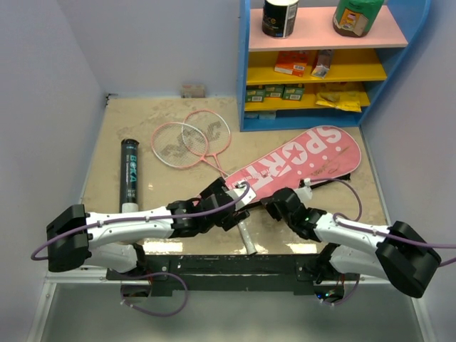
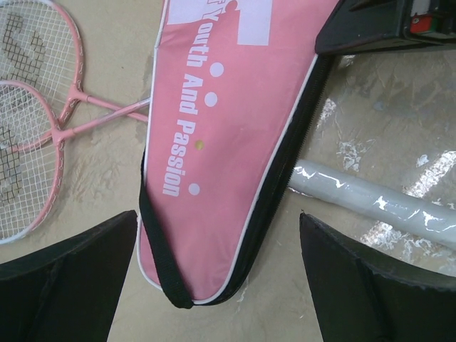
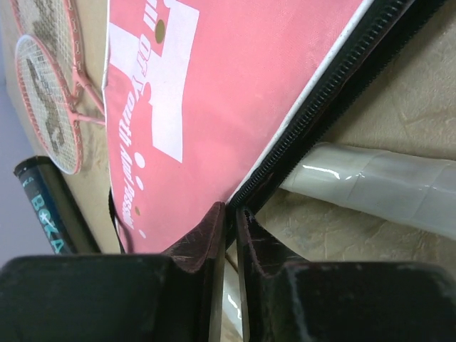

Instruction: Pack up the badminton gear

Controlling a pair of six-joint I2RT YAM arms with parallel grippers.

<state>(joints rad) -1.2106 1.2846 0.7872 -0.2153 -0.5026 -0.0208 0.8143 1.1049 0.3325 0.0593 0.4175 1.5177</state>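
The pink bag [image 1: 299,160] lettered "SPORT" lies flat in the middle of the table, its narrow end toward me. My right gripper [image 3: 231,210] is shut on the bag's black zipper edge [image 3: 320,92] near that narrow end. My left gripper [image 2: 218,215] hovers open over the bag's tip [image 2: 221,142], one finger on each side and touching nothing. Two pink-framed rackets [image 1: 189,142] lie crossed behind the bag, their shafts running under it. A white-wrapped racket grip [image 2: 370,203] shows beside the bag's zipper side. The long black shuttle tube [image 1: 130,174] lies at the left.
A blue shelf unit [image 1: 246,64] with boxes and jars stands at the back right, close to the bag's wide end. Walls close the table in on the left, back and right. A black rail [image 1: 235,263] runs along the near edge between the arm bases.
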